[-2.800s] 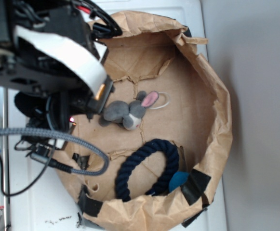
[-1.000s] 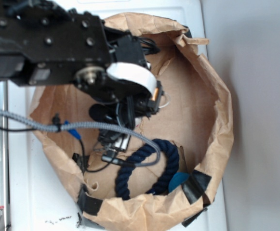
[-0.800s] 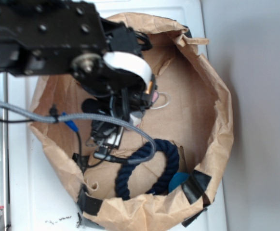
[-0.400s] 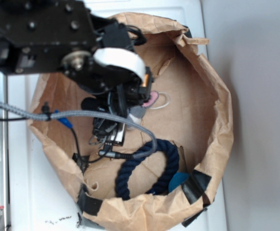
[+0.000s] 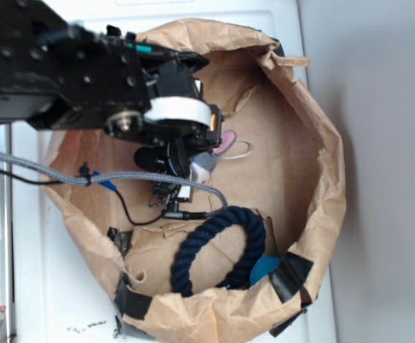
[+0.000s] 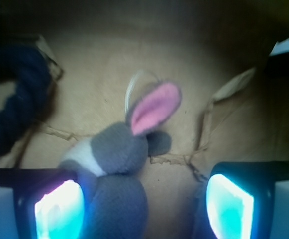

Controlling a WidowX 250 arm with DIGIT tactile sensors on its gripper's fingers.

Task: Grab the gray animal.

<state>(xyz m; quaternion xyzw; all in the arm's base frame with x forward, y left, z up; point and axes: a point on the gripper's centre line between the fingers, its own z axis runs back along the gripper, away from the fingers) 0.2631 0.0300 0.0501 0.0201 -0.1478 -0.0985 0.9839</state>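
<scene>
Wrist view: spread gripper (image 6: 144, 204) pads flank the soft, fuzzy gray animal (image 6: 119, 169) on creased cardboard (image 6: 94, 79)

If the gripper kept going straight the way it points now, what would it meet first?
Most likely the gray animal: its body lies between the open fingers, nearer one pad. Behind it is the paper bag floor. Depth is unclear.

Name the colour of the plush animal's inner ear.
Pink inner ear, clearest in the wrist view.
</scene>
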